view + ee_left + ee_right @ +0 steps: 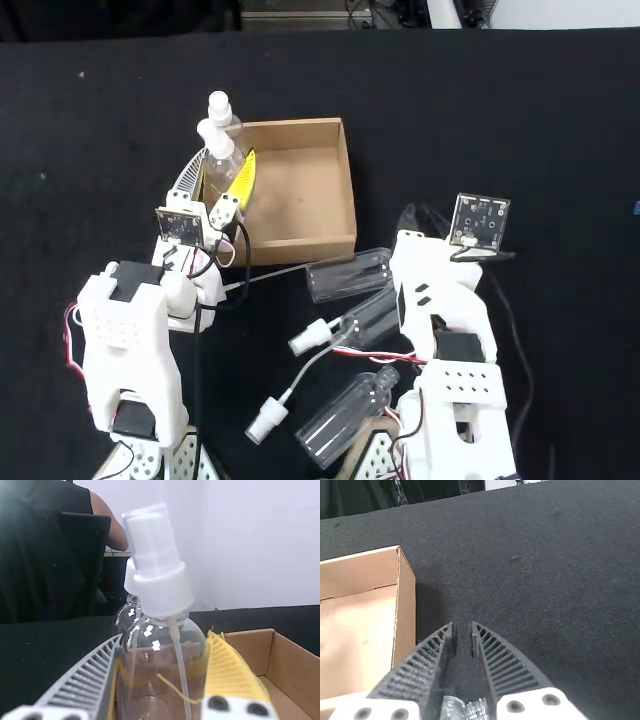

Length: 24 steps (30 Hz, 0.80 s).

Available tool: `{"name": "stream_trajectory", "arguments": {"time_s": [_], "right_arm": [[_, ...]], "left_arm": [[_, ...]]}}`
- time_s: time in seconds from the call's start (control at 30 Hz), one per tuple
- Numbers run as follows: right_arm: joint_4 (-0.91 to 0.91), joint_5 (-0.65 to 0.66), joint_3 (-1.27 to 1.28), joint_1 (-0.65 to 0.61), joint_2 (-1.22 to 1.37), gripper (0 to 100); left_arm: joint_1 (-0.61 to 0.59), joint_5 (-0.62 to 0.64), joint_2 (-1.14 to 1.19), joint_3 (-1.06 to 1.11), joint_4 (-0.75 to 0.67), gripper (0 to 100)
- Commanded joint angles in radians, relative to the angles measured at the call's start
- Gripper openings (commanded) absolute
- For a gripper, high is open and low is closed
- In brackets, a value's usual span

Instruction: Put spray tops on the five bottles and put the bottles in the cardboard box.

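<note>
— Left gripper [226,160] first: what has it got?
— Its grey finger [80,685] and yellow finger [232,672] are clamped on either side of a clear bottle [150,650].
— Where is that?
— At the left wall of the cardboard box [300,245]; whether the base is over the inside or the outside, I cannot tell.
— What is underneath it all?
— A black cloth-covered table [520,120]. Past its far edge there is a white wall [260,540] and a dark chair [75,560].
— Which way does the clear bottle point?
— Long axis close to vertical, leaning a little, white spray top [157,570] uppermost, dip tube [179,665] running down inside.
— Anything beside it?
— A second capped bottle [221,106] just behind it, also upright, by the box's far left corner.
— And the right gripper [462,627]?
— Black fingers [415,675] a narrow slit apart, nothing between the tips, hovering over the cloth right of the box.
— The rest?
— Three bottles lie on their sides between the arms: a topless bottle [350,275] nearest the box; an uncapped lying bottle [372,316], a loose spray top off its left end; an open-necked bottle [345,415] nearest the arm bases, neck toward the right arm [450,330]. Another loose spray top [266,420] lies just beside it.
</note>
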Motion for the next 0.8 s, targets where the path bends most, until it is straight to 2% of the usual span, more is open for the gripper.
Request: {"name": "stream_trajectory", "arguments": {"time_s": [0.0, 0.53, 0.7, 0.77], "right_arm": [[-0.034, 0.003, -0.008, -0.011, -0.030, 3.9], [-0.034, 0.003, -0.008, -0.011, -0.030, 3.9], [-0.034, 0.003, -0.008, -0.011, -0.030, 3.9], [-0.034, 0.003, -0.008, -0.011, -0.030, 3.9]], "left_arm": [[0.016, -0.012, 0.018, -0.007, 0.023, 20], [0.016, -0.012, 0.018, 0.001, 0.017, 19], [0.021, -0.012, 0.017, 0.001, 0.015, 5], [0.021, -0.014, 0.017, -0.002, 0.015, 5]]}}
